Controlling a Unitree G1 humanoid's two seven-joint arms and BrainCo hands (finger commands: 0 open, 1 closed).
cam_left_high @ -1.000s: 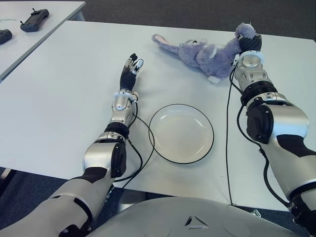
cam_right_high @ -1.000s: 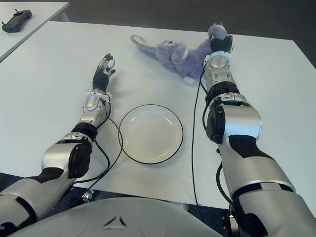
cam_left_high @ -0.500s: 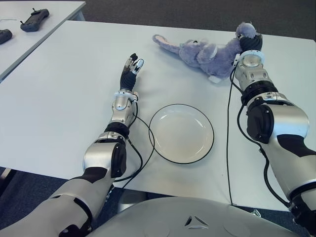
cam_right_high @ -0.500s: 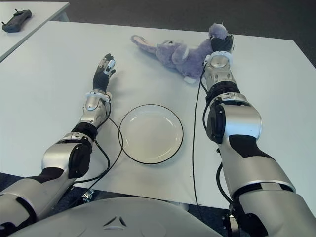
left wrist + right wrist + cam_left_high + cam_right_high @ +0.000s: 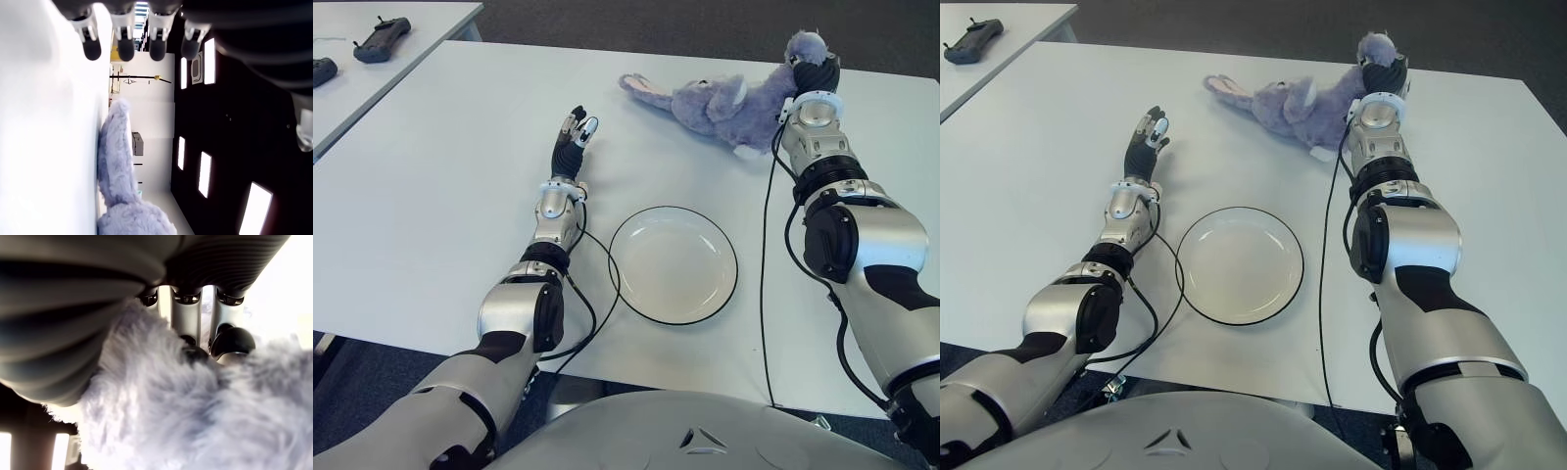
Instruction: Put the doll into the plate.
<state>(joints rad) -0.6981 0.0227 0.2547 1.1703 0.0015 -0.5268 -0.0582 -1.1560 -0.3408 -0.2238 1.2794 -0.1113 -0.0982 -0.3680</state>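
Right wrist view — right hand (image 5: 195, 340) fingers curled into the doll (image 5: 171, 416).

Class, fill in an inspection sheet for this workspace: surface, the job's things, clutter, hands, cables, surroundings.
Surface: white table.
Job's things: purple plush rabbit doll at the far side; white plate near the front edge, holding nothing.
Clutter: nothing seen.
Hands: right hand shut on the doll's end; left hand open, left of the plate.
Cables: black cables beside each arm.
Surroundings: second table with two controllers; dark floor.
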